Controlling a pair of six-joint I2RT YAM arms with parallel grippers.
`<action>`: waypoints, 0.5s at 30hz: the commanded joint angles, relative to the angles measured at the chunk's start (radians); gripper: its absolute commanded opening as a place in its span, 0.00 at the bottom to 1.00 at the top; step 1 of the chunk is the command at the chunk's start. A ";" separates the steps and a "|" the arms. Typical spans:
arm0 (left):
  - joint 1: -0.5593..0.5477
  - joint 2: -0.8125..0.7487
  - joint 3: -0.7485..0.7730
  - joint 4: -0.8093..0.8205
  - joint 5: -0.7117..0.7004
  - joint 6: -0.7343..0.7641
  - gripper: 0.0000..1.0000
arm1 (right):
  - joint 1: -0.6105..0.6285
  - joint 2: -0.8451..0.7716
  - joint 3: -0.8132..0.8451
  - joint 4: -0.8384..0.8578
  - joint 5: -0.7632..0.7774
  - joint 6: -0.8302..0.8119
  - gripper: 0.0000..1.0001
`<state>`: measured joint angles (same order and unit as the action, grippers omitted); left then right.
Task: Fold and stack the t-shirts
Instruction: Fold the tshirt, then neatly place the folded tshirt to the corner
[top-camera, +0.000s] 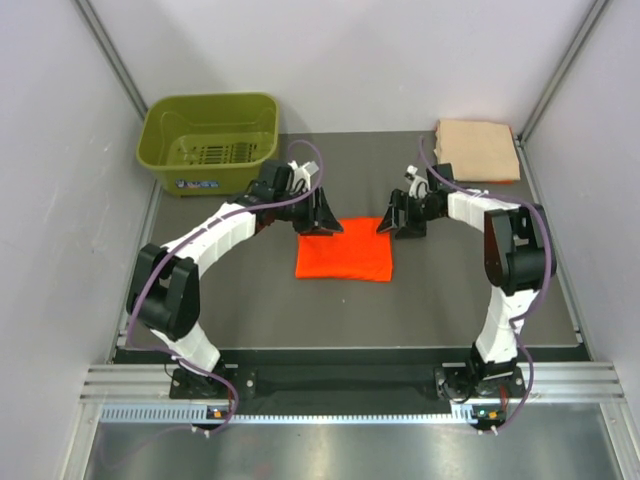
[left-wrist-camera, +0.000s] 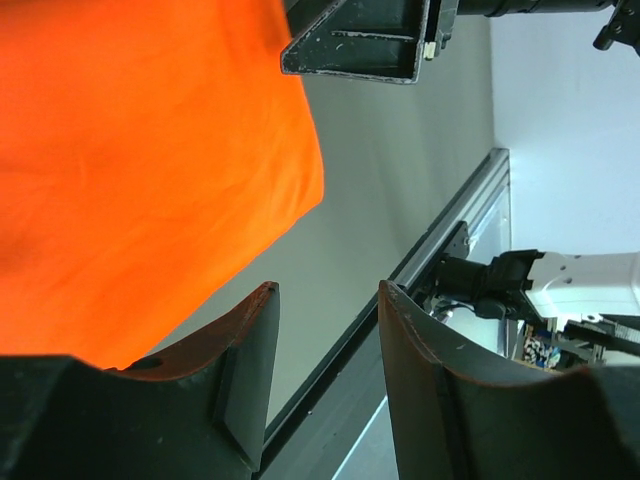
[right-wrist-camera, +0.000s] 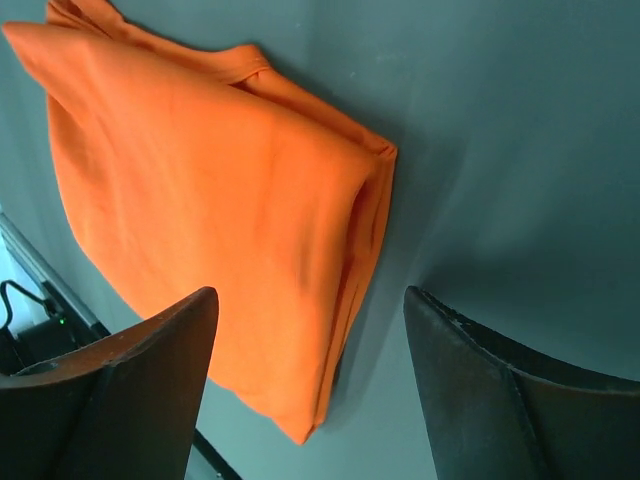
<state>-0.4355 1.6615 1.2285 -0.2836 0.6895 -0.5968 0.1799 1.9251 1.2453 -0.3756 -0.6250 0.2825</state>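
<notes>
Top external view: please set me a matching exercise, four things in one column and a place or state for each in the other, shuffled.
Things:
1. orange t-shirt
2. peach-tan t-shirt
3. green basket
4. right gripper

Place or state:
A. folded, at the far right corner of the table
B. at the far left corner
C. folded flat in the middle
D. open, holding nothing

Pairs: 1-C, 2-A, 3-B, 4-D
</notes>
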 joint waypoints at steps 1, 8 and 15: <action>0.003 -0.003 -0.007 -0.045 -0.045 0.031 0.49 | -0.007 0.026 0.023 0.125 -0.083 -0.048 0.75; 0.007 -0.020 -0.004 -0.091 -0.064 0.072 0.49 | 0.012 0.109 0.002 0.207 -0.119 0.003 0.70; 0.038 -0.040 0.009 -0.115 -0.051 0.083 0.49 | 0.093 0.173 0.003 0.251 -0.064 0.092 0.55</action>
<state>-0.4145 1.6615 1.2240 -0.3832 0.6327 -0.5434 0.2226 2.0319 1.2465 -0.1585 -0.7479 0.3447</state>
